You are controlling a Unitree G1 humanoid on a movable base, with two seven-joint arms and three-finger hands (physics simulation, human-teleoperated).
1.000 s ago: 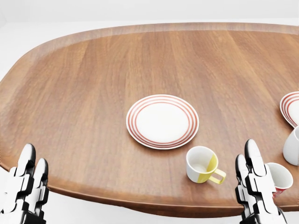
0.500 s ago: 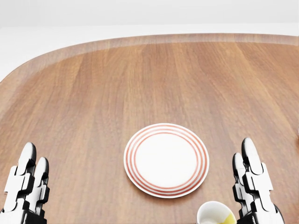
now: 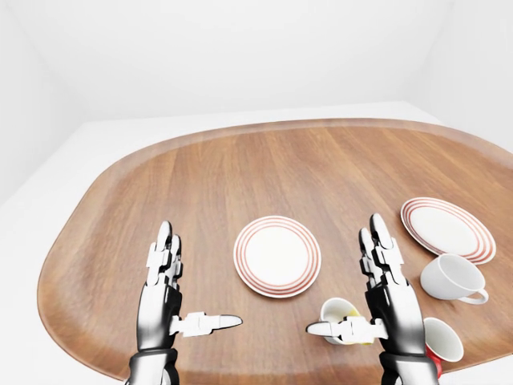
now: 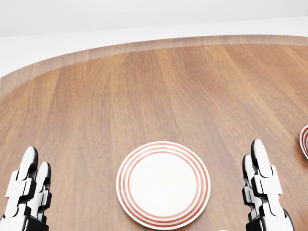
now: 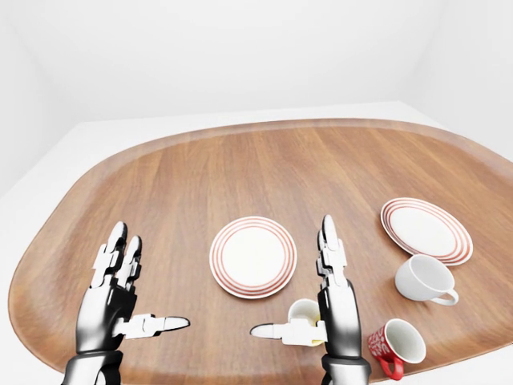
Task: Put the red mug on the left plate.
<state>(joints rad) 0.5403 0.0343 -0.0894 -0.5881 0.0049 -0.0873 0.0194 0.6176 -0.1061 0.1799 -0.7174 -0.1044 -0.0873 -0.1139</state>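
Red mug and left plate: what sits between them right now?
In the right-eye view, the yellow-striped mug and the open right hand lie between the red mug and the left plate.

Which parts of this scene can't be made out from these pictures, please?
- Red mug: absent from the head view, below its bottom edge; in the left-eye view the right robot hand partly hides it.
- Yellow mug: partly behind that robot hand's thumb.
- Right plate: cut by the head view's right edge.
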